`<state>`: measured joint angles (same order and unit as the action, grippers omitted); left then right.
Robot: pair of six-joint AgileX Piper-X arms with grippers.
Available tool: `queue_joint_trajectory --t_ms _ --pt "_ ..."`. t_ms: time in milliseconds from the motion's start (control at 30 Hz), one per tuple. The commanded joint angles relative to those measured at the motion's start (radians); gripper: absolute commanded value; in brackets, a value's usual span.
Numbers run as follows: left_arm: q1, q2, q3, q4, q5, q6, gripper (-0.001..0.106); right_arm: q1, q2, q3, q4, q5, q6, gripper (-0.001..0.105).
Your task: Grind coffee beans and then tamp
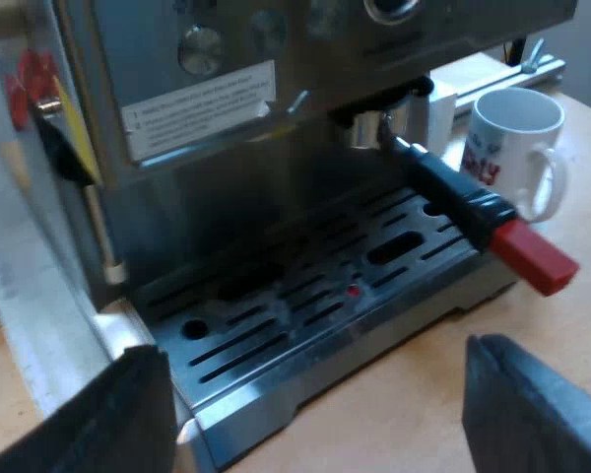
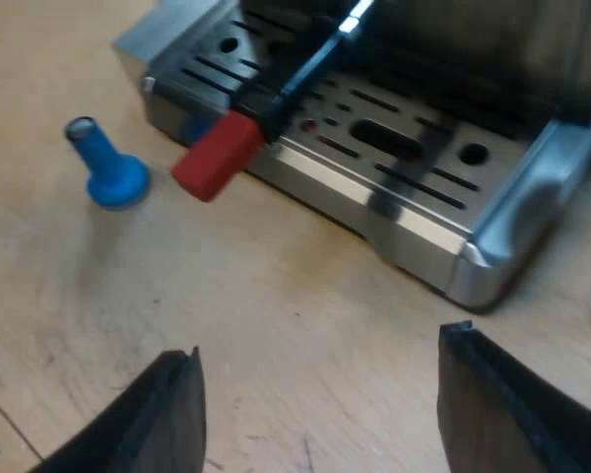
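The espresso machine [image 1: 227, 108] stands before my left gripper [image 1: 320, 414], whose black fingers are wide apart with nothing between them. The metal holder [image 1: 374, 126] is locked into the machine's front, its dark handle [image 1: 453, 192] ending in a red tip [image 1: 534, 258] out over the drip tray [image 1: 315, 305]. In the right wrist view the same red end [image 2: 215, 156] sticks out over the tray's edge [image 2: 374, 212], and a blue tamper [image 2: 108, 169] stands on the wooden table close to it. My right gripper [image 2: 320, 414] hovers open above the bare table.
A white mug [image 1: 512, 148] with red lettering stands on the table beside the machine, beyond the handle. A white label [image 1: 199, 108] is stuck on the machine's front panel. Wooden table surface [image 2: 227, 286] lies in front of the drip tray.
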<state>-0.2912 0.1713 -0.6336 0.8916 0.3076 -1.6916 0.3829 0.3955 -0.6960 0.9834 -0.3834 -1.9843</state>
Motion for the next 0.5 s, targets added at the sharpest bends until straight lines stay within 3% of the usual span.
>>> queue_joint_trajectory --t_ms 33,167,333,500 --pt "-0.009 0.024 -0.004 -0.027 0.057 0.026 0.064 0.048 0.024 -0.011 -0.053 -0.017 -0.018 0.054" --pt "-0.046 0.066 0.012 -0.053 0.144 0.067 0.064 0.137 0.060 -0.011 -0.085 0.008 -0.018 0.054" --pt "-0.100 0.088 0.053 -0.074 0.156 0.116 0.064 0.265 0.109 -0.011 -0.112 0.073 -0.018 0.054" --pt "-0.121 0.088 0.114 -0.139 0.184 0.116 0.064 0.363 0.140 -0.011 -0.122 0.143 -0.008 0.054"
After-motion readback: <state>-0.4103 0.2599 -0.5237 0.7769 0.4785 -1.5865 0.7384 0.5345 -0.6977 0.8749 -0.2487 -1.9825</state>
